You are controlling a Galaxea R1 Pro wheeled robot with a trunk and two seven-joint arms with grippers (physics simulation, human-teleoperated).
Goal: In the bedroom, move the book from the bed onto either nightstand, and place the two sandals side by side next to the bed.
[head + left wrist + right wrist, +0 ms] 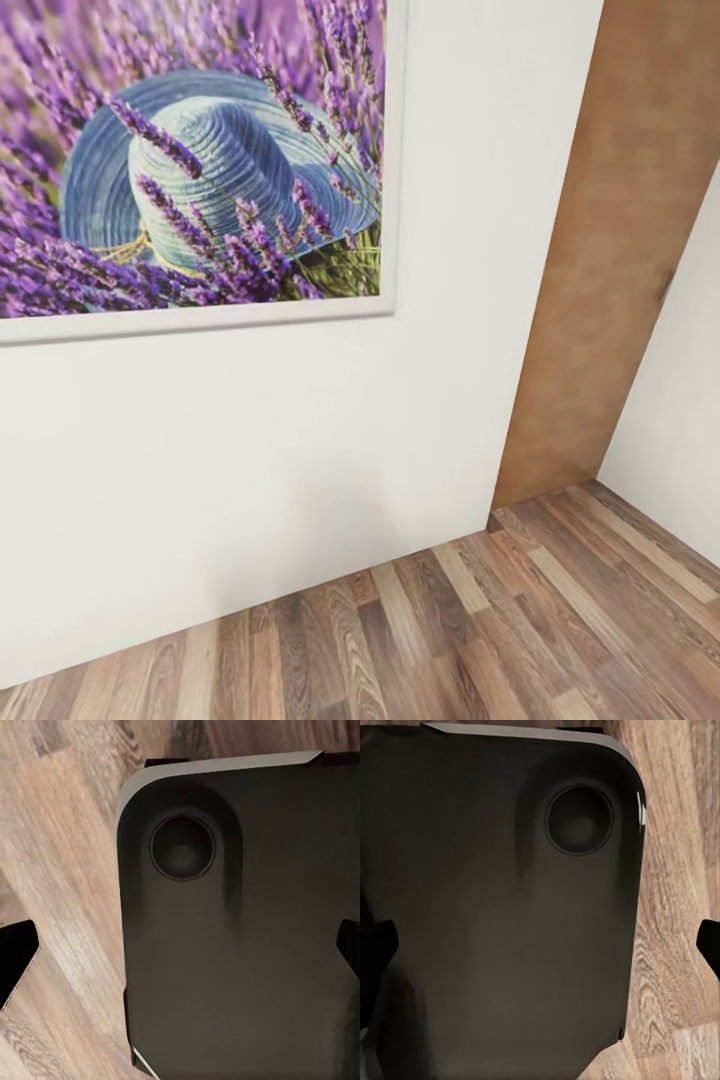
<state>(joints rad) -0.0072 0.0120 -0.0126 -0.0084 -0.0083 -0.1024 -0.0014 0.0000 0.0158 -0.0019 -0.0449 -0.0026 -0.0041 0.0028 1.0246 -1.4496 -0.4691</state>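
The book, the bed, the nightstand and the two sandals are out of view. In the left wrist view my left gripper hangs open with nothing in it, one dark fingertip at each side of the picture, above the robot's dark base. My right gripper is open and empty too, its fingertips wide apart over the same dark base.
A white wall stands close ahead, carrying a framed picture of a blue hat among purple lavender. A brown door sits at the right, with another white wall beyond it. Wood-plank floor runs below.
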